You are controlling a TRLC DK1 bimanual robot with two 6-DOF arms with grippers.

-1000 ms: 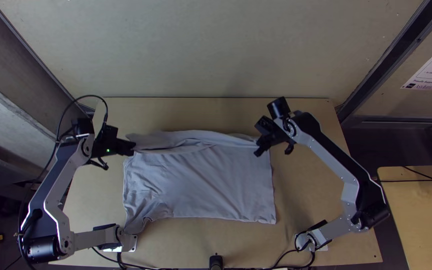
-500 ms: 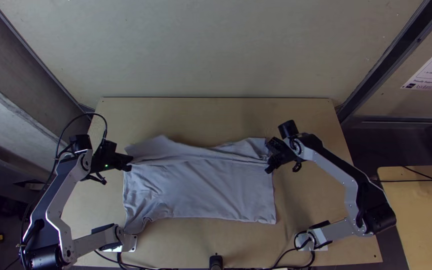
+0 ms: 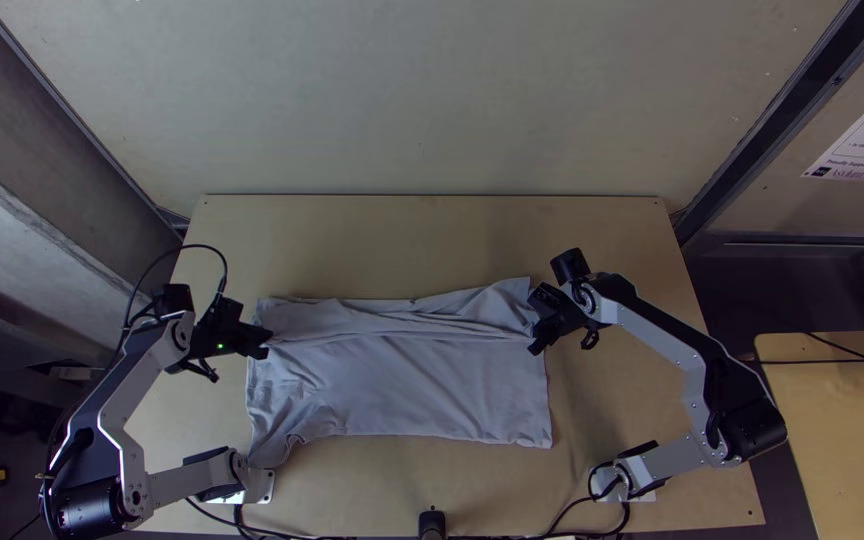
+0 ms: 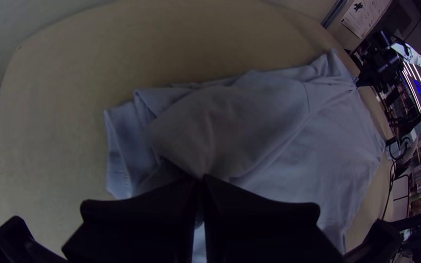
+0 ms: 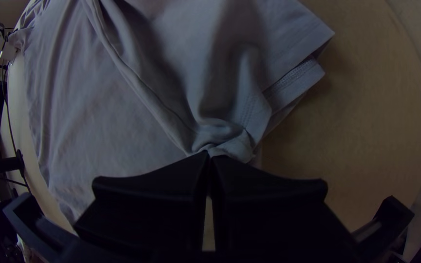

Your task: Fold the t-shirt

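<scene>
Grey cotton, by the look of it, is pinched between the nearly closed fingers of the left gripper [image 4: 201,181], and folds are drawn in towards the tips. At the opposite end, a small knot of the same cloth is nipped by the right gripper [image 5: 209,157], its fingers also brought together, with a stitched hem [image 5: 296,80] left loose just beside the grip.

Between the two grips, the t-shirt [image 3: 402,390] is stretched across the middle of the table [image 3: 432,230]. A rumpled band is formed along its far side, and a long ridge [image 3: 402,333] is run from one gripper to the other. The nearer part is laid fairly flat, though creased at the left, where a corner [image 3: 274,450] is pointed towards the left arm's base.

The step in hand is judged to be the laying of a fold across the shirt. For this, both ends should be moved at one pace and one height, with the ridge kept lightly taut; if one side is led, the fold will probably be slanted. The loose hem may be trapped underneath, so it should be settled before the cloth is released, low and gently.
</scene>
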